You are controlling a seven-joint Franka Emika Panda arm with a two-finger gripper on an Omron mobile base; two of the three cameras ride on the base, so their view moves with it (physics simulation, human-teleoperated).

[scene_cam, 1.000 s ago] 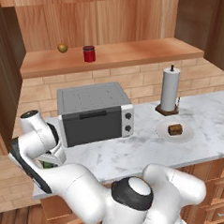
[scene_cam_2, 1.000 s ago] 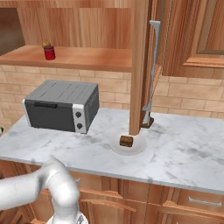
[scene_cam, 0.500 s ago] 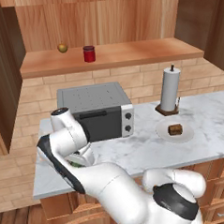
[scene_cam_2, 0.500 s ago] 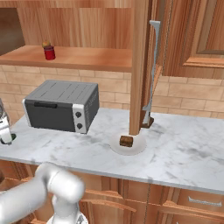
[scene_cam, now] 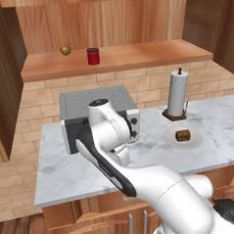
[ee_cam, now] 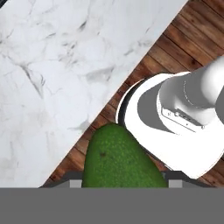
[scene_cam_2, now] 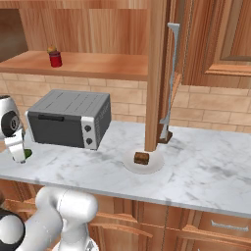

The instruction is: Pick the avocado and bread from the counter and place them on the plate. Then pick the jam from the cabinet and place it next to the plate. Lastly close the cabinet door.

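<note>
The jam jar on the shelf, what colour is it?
Red, with a darker red lid; the jam shows best in the left base view.

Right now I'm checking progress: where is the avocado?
The avocado is held in the tool, at the left in the right base view, over the counter's left end beside the toaster oven.

The small dark green egg-shaped avocado (ee_cam: 120,159) was held between the gripper's (scene_cam_2: 20,156) fingers, above the edge of the white-grey veined marble counter (scene_cam_2: 206,171). The brown blocky bread chunk (scene_cam_2: 141,158) was seen lying on the round white plate (scene_cam_2: 156,165), well apart from the gripper. The squat red jam jar (scene_cam_2: 55,59) stood upright on the brown wooden cabinet's shelf (scene_cam_2: 98,66), far above the gripper.
</note>
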